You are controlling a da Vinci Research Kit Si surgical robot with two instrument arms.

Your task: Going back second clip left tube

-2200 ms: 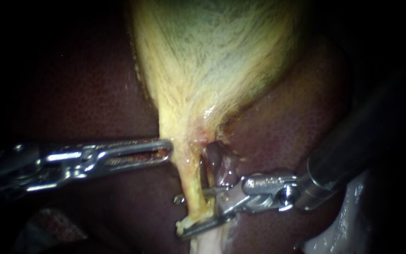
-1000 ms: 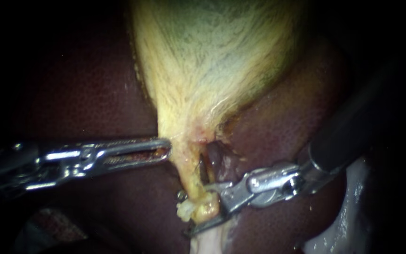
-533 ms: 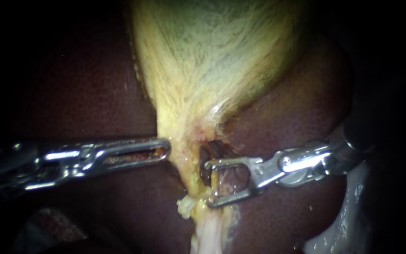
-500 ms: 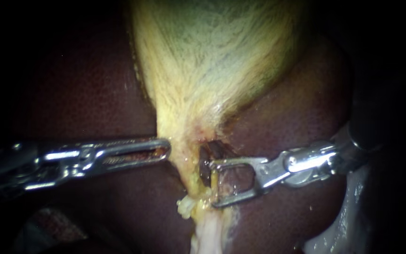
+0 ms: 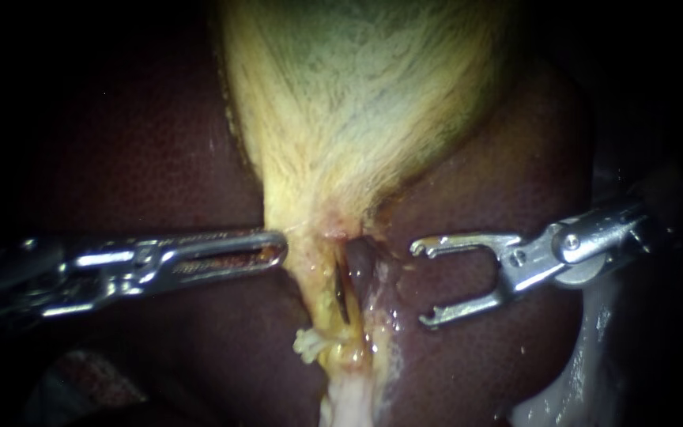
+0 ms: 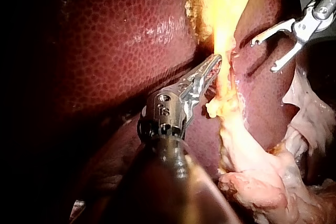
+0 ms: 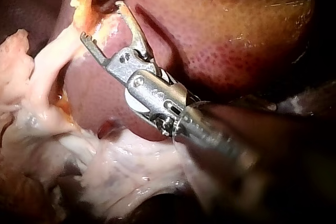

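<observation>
The yellow gallbladder [image 5: 357, 103] narrows to a neck, from which the left tube [image 5: 322, 296] runs down, with a dark slit and a darker right tube [image 5: 360, 273] beside it. Pale clips sit across the left tube's lower end, their ends sticking out to its left. My left instrument [image 5: 278, 249] [image 6: 214, 65] lies level, its jaws shut on the edge of the gallbladder's neck. My right instrument [image 5: 422, 285] [image 7: 102, 22] [image 6: 264, 56] stands right of the tubes, jaws open and empty, touching nothing.
Dark red liver [image 5: 144, 158] [image 6: 121, 40] [image 7: 236, 40] surrounds the gallbladder on both sides. Pale, stringy tissue [image 5: 349, 399] [image 6: 262, 182] [image 7: 105, 166] continues below the tubes and along the lower right edge [image 5: 586, 372].
My right instrument's jaws came off the left tube's lower end, opened and drew back to the right, clear of both tubes. The left instrument has held still.
</observation>
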